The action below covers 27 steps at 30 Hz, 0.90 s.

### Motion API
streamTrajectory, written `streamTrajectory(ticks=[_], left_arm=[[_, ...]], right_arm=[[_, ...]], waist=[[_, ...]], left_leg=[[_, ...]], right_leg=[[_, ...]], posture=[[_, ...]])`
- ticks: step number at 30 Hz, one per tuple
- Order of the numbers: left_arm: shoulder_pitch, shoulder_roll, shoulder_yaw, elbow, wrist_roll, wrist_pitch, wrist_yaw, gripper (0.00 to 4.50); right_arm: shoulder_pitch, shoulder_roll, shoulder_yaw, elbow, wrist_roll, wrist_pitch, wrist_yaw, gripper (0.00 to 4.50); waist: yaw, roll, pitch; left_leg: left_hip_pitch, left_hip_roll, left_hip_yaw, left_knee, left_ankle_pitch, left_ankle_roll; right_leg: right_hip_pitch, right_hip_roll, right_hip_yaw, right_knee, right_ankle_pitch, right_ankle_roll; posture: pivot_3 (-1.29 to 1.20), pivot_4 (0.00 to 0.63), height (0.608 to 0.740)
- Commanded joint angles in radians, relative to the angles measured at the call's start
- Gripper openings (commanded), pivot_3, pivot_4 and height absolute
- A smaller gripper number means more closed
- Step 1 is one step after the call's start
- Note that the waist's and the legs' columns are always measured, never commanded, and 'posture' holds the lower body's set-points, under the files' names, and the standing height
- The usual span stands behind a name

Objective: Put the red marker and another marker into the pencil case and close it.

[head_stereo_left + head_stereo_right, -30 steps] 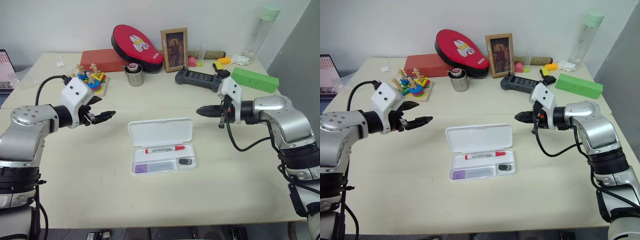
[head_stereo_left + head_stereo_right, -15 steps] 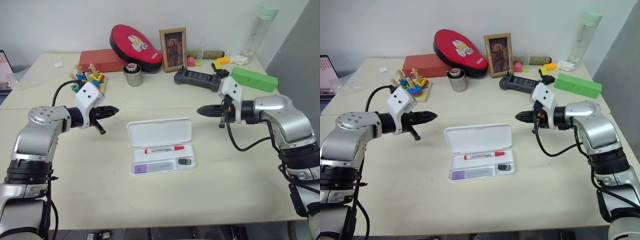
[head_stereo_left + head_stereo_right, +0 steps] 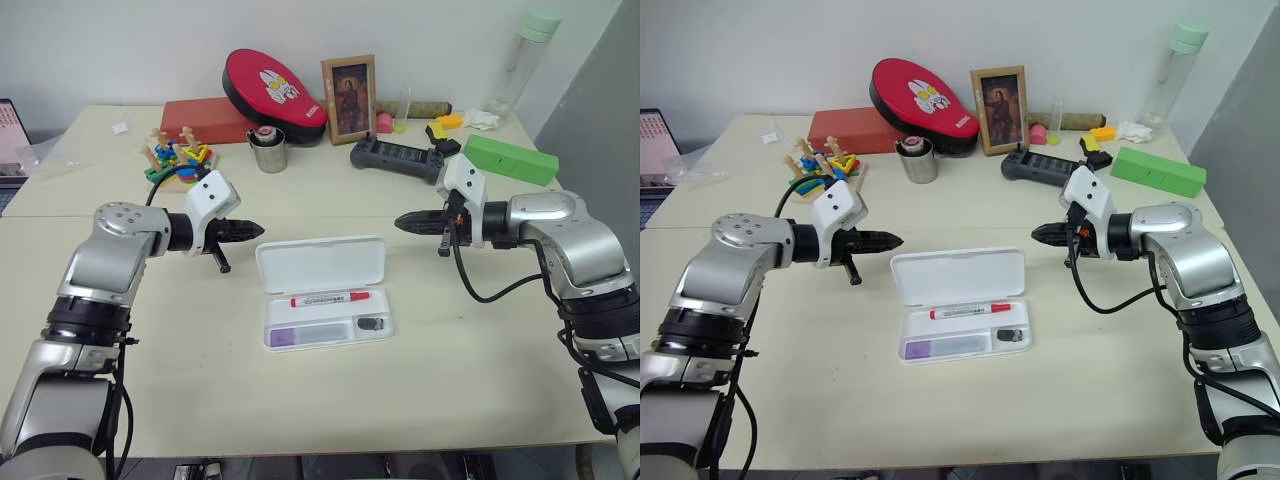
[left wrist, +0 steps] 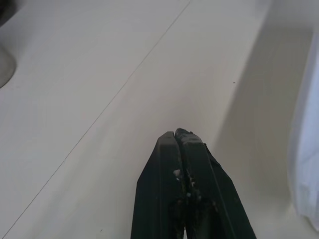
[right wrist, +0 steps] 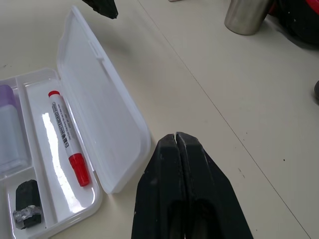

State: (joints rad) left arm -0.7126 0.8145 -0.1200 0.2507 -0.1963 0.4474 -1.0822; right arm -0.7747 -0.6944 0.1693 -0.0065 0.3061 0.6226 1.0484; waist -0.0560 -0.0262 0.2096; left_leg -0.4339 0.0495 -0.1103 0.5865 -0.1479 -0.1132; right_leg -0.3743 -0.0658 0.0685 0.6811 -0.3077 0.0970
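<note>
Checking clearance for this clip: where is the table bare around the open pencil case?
Bare table in front of the pencil case, and to both sides. Crowded behind: metal cup, black controller, green box.

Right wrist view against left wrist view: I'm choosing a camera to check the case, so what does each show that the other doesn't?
Right wrist view: the open pencil case holding the red marker, the purple-capped marker and a small dark piece, plus a steel cup. Left wrist view: the shut left gripper beside a blurred white edge. Both: bare table and shut fingers.
</note>
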Motion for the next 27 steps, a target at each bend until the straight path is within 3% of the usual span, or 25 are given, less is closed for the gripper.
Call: streamTrajectory(ticks=[1, 11, 27], left_arm=[[-0.033, -0.013, -0.012, 0.021, 0.02, -0.033, -0.029, 0.01], [-0.015, -0.06, -0.04, -0.076, -0.003, 0.01, -0.092, 0.01], [0.119, 0.016, -0.027, -0.385, -0.093, 0.173, -0.174, 0.01]], right_arm=[[-0.002, -0.014, -0.038, -0.046, 0.011, 0.0, -0.003, 0.0], [0.007, -0.016, -0.044, -0.062, 0.015, 0.009, -0.011, 0.0], [0.006, -0.017, -0.042, -0.057, 0.012, 0.008, -0.008, 0.0]], waist=[[0.0, 0.0, 0.0], [-0.001, 0.0, 0.0], [-0.001, 0.0, 0.0]], left_leg=[[0.0, 0.0, 0.0, 0.0, 0.0, 0.0], [0.0, 0.0, 0.0, 0.0, 0.0, 0.0], [0.0, 0.0, 0.0, 0.0, 0.0, 0.0]], right_leg=[[0.0, 0.0, 0.0, 0.0, 0.0, 0.0], [0.0, 0.0, 0.0, 0.0, 0.0, 0.0], [0.0, 0.0, 0.0, 0.0, 0.0, 0.0]], posture=[[0.0, 0.15, 0.74], [0.0, 0.15, 0.74], [0.0, 0.15, 0.74]])
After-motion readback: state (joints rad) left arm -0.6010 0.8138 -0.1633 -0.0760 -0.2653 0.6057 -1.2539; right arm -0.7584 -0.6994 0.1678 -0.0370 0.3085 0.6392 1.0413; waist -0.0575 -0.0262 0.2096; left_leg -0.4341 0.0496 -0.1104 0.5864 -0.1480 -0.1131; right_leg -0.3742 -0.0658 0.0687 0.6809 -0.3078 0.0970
